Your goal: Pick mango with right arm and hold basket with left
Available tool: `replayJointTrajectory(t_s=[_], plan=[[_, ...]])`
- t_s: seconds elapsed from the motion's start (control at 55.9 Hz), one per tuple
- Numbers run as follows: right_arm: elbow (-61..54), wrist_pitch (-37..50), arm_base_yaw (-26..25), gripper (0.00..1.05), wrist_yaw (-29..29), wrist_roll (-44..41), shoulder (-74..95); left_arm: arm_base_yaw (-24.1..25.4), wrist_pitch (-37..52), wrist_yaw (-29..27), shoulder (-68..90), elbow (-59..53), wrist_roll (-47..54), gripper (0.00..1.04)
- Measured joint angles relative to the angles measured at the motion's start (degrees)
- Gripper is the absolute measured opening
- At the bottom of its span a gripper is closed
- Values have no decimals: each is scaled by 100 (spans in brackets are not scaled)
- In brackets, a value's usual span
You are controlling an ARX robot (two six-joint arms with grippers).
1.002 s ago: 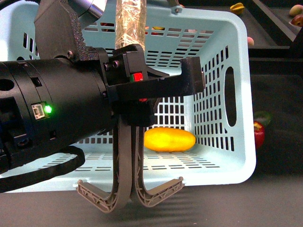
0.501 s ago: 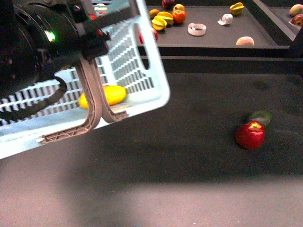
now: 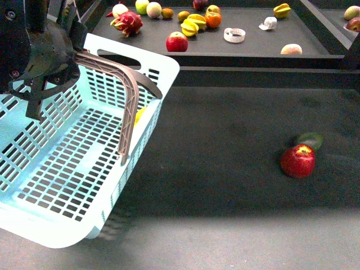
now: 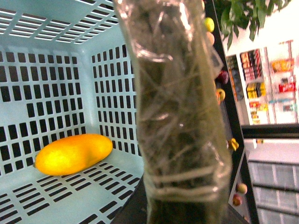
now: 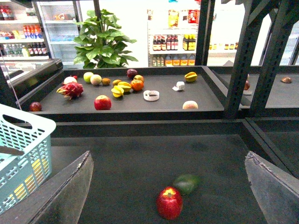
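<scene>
The light aqua basket (image 3: 84, 169) hangs tilted at the left of the front view, my left gripper's grey-brown fingers (image 3: 130, 90) arching over the rim. My left gripper (image 3: 68, 56) is shut on the basket at its top left. In the front view only a yellow sliver of the mango (image 3: 139, 116) shows past the gripper's finger. The left wrist view shows the whole mango (image 4: 74, 154) lying in a corner of the basket (image 4: 46, 93), with a plastic-wrapped column (image 4: 177, 116) hiding the jaws. My right gripper (image 5: 168, 156) is open above the dark table, far from the basket (image 5: 23, 140).
A red apple (image 3: 297, 161) and a green fruit (image 3: 309, 139) lie on the dark table to the right. The raised back shelf (image 3: 253, 53) holds an apple (image 3: 176, 41), star fruits (image 3: 195, 22), a dragon fruit (image 3: 126, 23) and a tape roll (image 3: 234, 35). Black frame posts (image 5: 240, 60) stand at the right.
The basket has swung from close in front of the camera to the left and tilted. The mango, plainly seen before, now shows only as a sliver beside the gripper's finger in the front view.
</scene>
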Motion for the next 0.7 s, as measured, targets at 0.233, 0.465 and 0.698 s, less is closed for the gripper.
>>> replayJointTrajectory(t_s=[0.233,0.465,0.698], plan=[[0,0,0,97,0,0,0,387,74,-317,538,129,-748,5],[0,0,0,97,0,0,0,664,166,-186,992,179,-1327,5],[0,0,0,97,0,0,0,632,-33,11,1075,442,-1585,37]])
